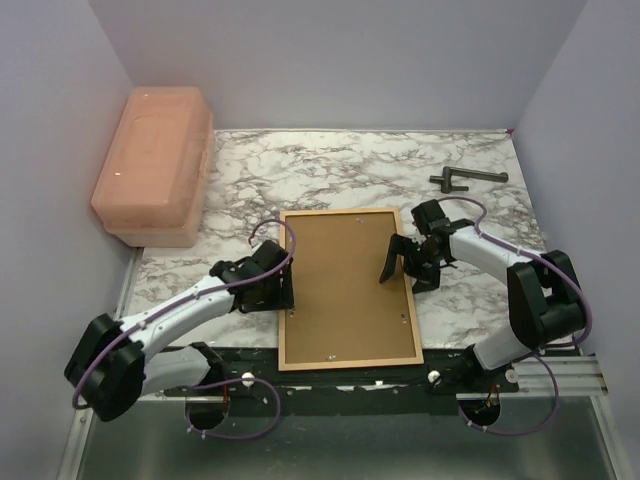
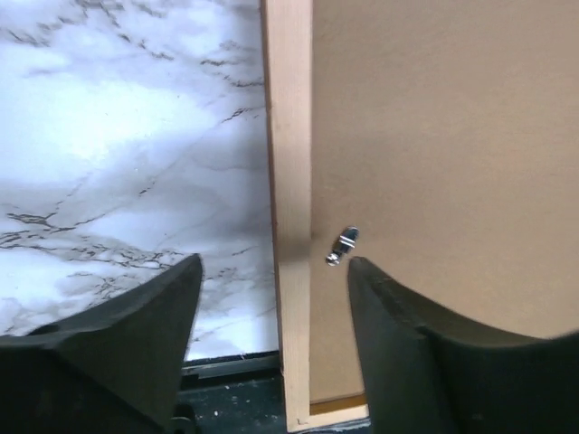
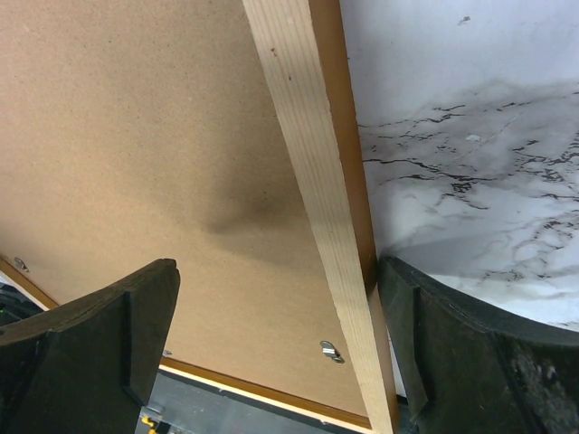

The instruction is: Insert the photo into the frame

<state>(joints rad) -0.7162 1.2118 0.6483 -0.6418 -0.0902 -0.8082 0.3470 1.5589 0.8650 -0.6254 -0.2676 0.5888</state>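
Observation:
The frame (image 1: 340,212) lies flat on the marble table with a plain brown backing board (image 1: 345,285) filling it. The photo is hidden. My left gripper (image 1: 285,292) straddles the frame's left rail (image 2: 289,163), jaws open, one finger over the marble and the other over the board (image 2: 434,136) beside a small metal clip (image 2: 342,246). My right gripper (image 1: 405,262) is open across the right rail (image 3: 312,154). Its outer finger (image 3: 452,344) touches the rail's outside edge and the inner finger hovers over the board (image 3: 136,136).
A pink lidded box (image 1: 153,165) stands at the back left against the wall. A dark T-shaped tool (image 1: 466,179) lies at the back right. Another clip (image 3: 331,351) sits near the frame's near right corner. A black strip (image 1: 350,372) runs along the table's near edge.

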